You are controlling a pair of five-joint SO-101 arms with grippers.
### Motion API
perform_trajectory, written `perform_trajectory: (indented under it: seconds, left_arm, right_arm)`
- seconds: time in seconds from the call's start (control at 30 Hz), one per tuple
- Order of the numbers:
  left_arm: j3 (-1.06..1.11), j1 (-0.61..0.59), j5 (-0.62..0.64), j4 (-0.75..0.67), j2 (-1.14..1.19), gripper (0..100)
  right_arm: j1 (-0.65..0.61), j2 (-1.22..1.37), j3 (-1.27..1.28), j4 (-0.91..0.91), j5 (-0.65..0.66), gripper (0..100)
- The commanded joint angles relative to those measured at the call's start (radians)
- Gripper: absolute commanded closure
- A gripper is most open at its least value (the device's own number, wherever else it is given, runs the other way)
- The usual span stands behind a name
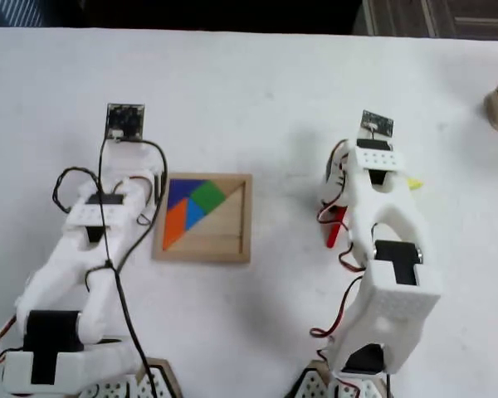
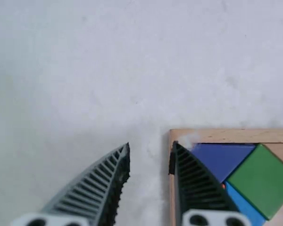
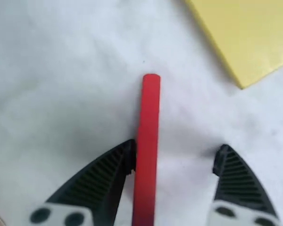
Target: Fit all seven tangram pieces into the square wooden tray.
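Right of centre, a thin red piece [image 1: 335,230] runs top-to-bottom inside the wide-spread right gripper [image 3: 177,147]; left gripper [image 2: 151,145] also spread.

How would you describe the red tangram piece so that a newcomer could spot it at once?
On the white table, look beside the square wooden tray, at the right arm's gripper. The red tangram piece sits between its open fingers, against one of them. It shows as a narrow red strip, unlike the broad yellow piece nearby.
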Motion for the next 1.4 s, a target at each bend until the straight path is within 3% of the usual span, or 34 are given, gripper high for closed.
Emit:
perform_trajectory:
  seconds: [0.0,0.1,0.43,0.63,0.8,1.0,1.37]
  left_arm:
    - [-0.052,0.015,-0.014,0.005,-0.01,84]
    - [-0.052,0.015,-0.011,0.005,-0.01,85]
    - [-0.052,-0.038,-0.008,0.005,-0.013,85]
    - [-0.06,-0.148,-0.008,-0.002,-0.008,85]
    - [-0.052,-0.159,-0.006,0.005,-0.008,85]
    - [-0.055,-0.176,-0.006,0.0,-0.007,85]
    - [-0.06,-0.185,-0.006,-0.002,-0.007,85]
  right_arm:
    - [-0.013,-0.012,-0.028,0.056,0.002,88.1]
    - [-0.015,-0.013,-0.028,0.082,0.0,98.8]
    - [-0.022,-0.022,-0.037,0.134,0.021,98.1]
    - [-0.107,-0.117,-0.066,0.245,0.253,98.1]
    - [-0.255,-0.263,-0.063,0.297,0.641,98.1]
    - [-0.383,-0.343,-0.097,0.292,0.987,98.1]
    - [-0.682,-0.34,-0.091,0.297,1.396,98.1]
